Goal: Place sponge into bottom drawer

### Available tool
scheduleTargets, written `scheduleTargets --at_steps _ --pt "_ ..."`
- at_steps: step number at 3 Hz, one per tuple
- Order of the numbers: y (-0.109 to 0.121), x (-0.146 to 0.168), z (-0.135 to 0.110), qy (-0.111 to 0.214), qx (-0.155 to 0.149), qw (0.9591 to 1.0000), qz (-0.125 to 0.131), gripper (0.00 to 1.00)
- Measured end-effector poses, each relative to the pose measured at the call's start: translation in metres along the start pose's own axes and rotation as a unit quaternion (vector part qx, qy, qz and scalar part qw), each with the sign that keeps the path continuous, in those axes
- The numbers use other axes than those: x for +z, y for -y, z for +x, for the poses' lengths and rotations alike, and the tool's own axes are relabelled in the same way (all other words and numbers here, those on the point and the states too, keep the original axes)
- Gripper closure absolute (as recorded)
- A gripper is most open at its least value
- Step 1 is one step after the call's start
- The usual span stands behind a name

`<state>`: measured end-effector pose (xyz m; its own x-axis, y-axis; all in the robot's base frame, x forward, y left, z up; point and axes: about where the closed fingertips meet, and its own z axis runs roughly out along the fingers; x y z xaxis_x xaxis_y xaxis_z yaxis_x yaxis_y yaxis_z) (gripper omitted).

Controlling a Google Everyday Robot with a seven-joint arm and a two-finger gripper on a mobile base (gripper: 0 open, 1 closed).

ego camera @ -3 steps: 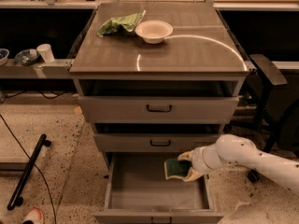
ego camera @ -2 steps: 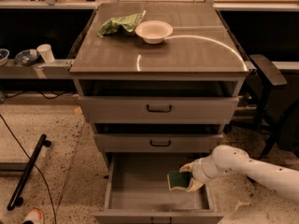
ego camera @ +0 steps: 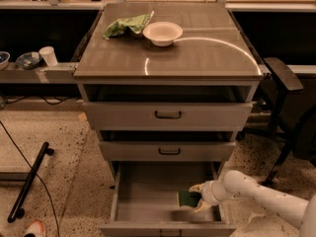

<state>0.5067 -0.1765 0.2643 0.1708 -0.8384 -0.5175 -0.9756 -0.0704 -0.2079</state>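
One gripper (ego camera: 197, 198) pinches the rectangular green-topped sponge (ego camera: 185, 198) inside the smooth grey bottom drawer (ego camera: 145, 194).

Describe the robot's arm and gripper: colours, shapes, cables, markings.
The arm is a smooth, rounded white tube with small dark dots; no cables or markings are visible. The gripper, in the right side of the bottom drawer, has two short, cream, pointed fingers closed on the sponge.

The cabinet top (ego camera: 197, 58) is smooth and slightly glossy, with a bright reflection. The bottom drawer (ego camera: 148, 199) is matt grey metal. Inside it at the right, the gripper (ego camera: 198, 198), smooth pale plastic, clamps the green sponge (ego camera: 186, 198). The cloth (ego camera: 126, 26) is wrinkled, the bowl (ego camera: 163, 32) matt white.
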Motion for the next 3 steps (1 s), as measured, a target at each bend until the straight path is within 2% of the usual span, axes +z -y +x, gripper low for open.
scheduleTargets --at_steps 1,2,3 --pt "0.011 0.038 0.015 -0.012 0.002 0.9994 0.031 1.0" --pt "0.018 0.08 0.024 -0.028 0.015 0.9985 0.045 0.79" --pt "0.022 0.1 0.024 -0.033 0.018 0.9984 0.043 0.56"
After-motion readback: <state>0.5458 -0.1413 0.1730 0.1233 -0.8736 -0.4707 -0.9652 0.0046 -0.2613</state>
